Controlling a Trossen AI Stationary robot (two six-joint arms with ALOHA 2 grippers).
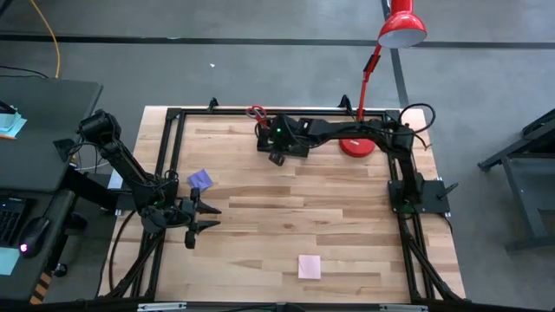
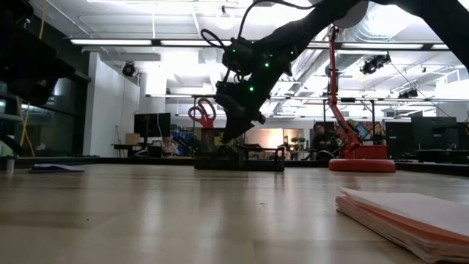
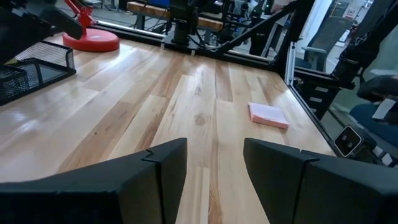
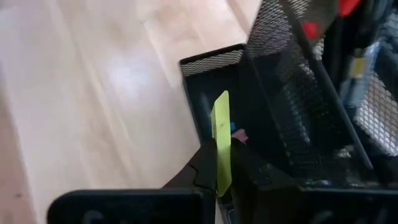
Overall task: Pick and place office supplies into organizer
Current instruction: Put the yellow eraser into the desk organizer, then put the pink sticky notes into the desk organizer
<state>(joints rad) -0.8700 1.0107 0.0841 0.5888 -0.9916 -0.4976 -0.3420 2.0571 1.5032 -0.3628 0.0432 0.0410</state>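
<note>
Still, no legible text; yellow piece [image 4: 221, 143] in right gripper [image 4: 217, 163].

Overhead and table-level views share the organizer [image 1: 276, 149]; wrist cameras look close along the tabletop [image 3: 205, 93]

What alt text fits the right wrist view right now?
The right gripper is shut on a thin yellow piece, held upright on edge over the low tray section of the black mesh organizer. Light wooden table fills the rest of the view.
</note>
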